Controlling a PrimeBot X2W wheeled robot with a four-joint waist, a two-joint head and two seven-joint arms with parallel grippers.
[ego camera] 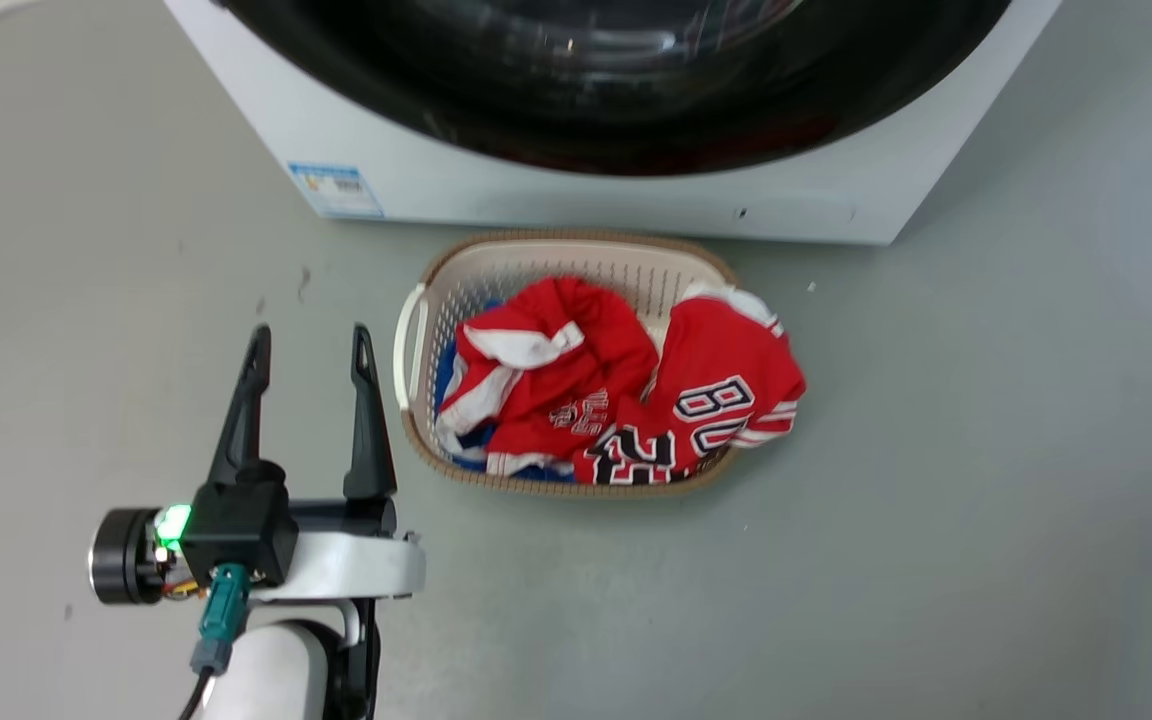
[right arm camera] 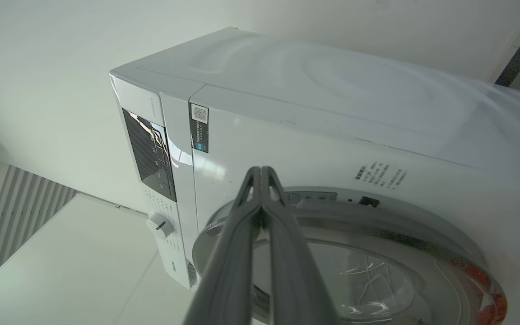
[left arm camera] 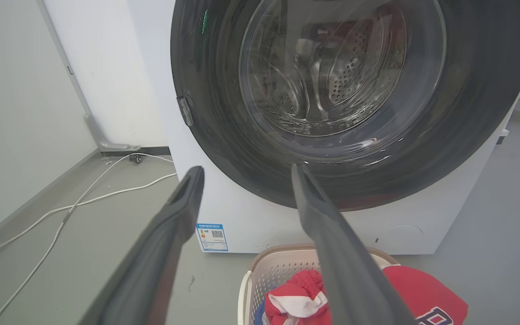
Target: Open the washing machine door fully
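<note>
Gleaming round black door [left arm camera: 467, 113] on white boxy machine [left arm camera: 251, 212]; left pincer [ego camera: 309, 340] spread, empty; right pincer [right arm camera: 261, 169] pinched together.

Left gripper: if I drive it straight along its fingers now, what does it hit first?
Probably the lower rim of the large round glossy black washing machine door, near the boxy white washing machine's front panel. Nothing shows between the open left gripper and it; depth is unclear.
</note>
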